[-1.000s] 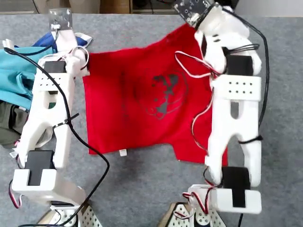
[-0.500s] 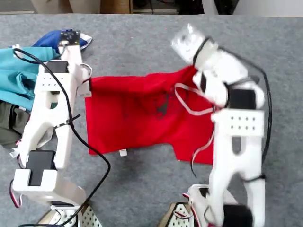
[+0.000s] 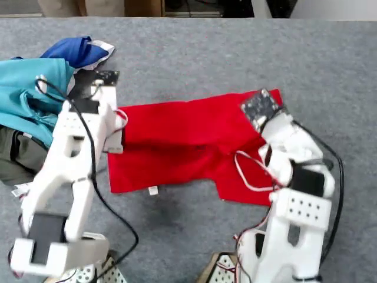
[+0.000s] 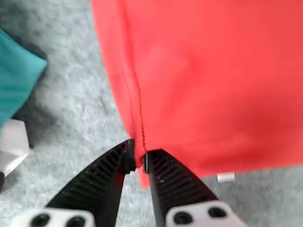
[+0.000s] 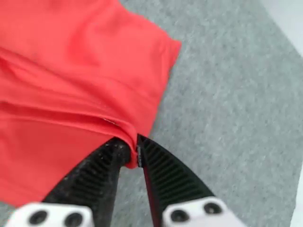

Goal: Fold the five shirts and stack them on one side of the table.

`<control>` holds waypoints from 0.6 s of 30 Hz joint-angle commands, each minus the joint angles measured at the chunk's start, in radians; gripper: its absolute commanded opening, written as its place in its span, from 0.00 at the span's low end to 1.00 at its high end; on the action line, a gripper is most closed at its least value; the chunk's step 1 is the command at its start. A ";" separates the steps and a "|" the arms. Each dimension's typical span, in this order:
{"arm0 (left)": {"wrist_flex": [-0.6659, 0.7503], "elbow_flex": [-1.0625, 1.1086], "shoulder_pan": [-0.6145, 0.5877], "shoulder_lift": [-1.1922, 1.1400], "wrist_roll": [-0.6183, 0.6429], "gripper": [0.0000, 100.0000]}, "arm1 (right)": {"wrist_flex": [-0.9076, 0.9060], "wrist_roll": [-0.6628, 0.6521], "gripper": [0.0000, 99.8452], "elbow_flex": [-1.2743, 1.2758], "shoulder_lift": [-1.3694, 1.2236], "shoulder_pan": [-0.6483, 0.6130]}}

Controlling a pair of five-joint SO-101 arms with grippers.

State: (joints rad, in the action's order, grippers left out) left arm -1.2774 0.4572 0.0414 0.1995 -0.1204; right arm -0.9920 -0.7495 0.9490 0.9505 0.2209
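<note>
A red shirt [image 3: 182, 144] lies in the middle of the grey table, its far half doubled over toward the near edge. My left gripper [image 4: 137, 161] is shut on the shirt's hemmed left edge [image 4: 132, 109], at the cloth's left side in the high view [image 3: 115, 131]. My right gripper [image 5: 134, 152] is shut on a bunched fold of the same red shirt [image 5: 71, 80] at its right side [image 3: 272, 131]. A red sleeve [image 3: 244, 188] sticks out near the right arm.
A teal shirt [image 3: 23, 97], a blue shirt [image 3: 79, 50] and a dark garment [image 3: 15, 156] are piled at the table's left edge. A small white tag [image 3: 153, 190] shows at the red shirt's near hem. Bare grey table [image 3: 330, 71] lies to the far right.
Both arms have drawn back toward the near side, pulling the red shirt's far edge with them. The shirt went from lying flat with its print showing to folded over.
</note>
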 commanded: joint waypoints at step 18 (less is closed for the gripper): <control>0.057 0.276 0.064 0.240 -0.009 0.02 | -0.236 -0.028 0.00 0.107 0.289 0.150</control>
State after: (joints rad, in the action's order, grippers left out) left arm -1.2006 0.7595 0.1043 0.4066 -0.1235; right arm -1.2236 -0.7603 1.0625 1.2206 0.3023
